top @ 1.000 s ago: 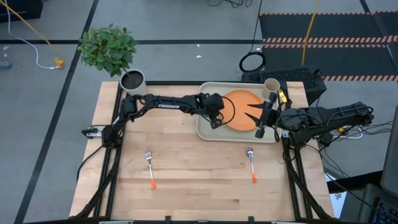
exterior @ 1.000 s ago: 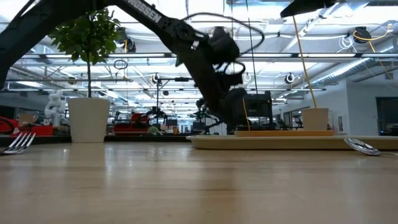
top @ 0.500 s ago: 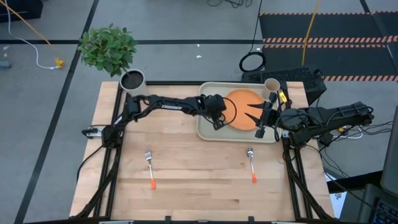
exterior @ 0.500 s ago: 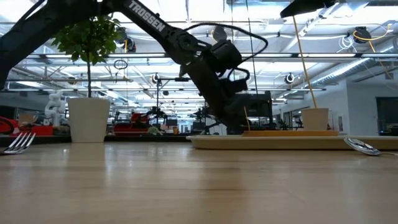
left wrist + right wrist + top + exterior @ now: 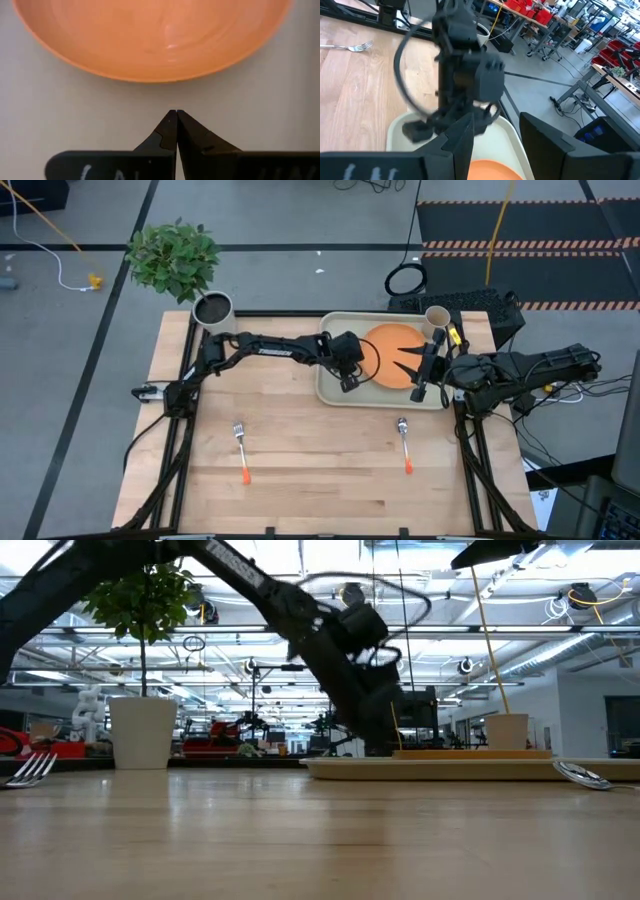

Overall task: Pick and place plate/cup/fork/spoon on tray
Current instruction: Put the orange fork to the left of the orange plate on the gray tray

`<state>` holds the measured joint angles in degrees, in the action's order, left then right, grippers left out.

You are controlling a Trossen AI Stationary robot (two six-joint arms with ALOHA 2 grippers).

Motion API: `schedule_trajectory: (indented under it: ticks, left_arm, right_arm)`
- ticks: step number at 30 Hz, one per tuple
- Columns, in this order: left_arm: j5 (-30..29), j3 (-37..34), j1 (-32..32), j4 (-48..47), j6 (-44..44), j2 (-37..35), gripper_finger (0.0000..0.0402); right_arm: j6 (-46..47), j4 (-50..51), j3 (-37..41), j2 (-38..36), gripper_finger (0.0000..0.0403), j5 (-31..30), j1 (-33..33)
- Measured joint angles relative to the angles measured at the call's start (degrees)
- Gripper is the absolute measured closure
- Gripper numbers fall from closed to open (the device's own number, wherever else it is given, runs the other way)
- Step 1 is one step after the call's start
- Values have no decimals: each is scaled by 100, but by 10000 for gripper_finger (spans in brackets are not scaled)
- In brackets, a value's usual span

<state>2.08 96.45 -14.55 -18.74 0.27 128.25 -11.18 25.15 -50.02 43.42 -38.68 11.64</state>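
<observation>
The left gripper (image 5: 349, 376), fingers pressed together and holding nothing, hangs over the left end of the one tray (image 5: 330, 388), just beside the single orange plate (image 5: 390, 352) lying in it. The right gripper (image 5: 408, 362), fingers spread and empty, hovers above that plate. One cup (image 5: 437, 317) stands in the tray's far right corner. One fork (image 5: 241, 450) and one spoon (image 5: 405, 444) lie on the table (image 5: 320, 480), well apart.
</observation>
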Motion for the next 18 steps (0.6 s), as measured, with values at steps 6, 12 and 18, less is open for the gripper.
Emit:
schedule_trajectory:
  ticks: [6, 12, 18]
  left_arm:
    - [88, 9, 102, -1203, -297, -915, 397]
    - [-1042, -34, 763, -2838, -1312, -1680, 396]
    - [-1646, -49, 1772, -4668, -3238, -1909, 396]
  right_arm:
    - [-9, 101, 0, 0, 250, 0, 0]
    - [-4, 280, -2, -2, 250, 0, 0]
    - [42, 502, -2, -2, 250, -1, 9]
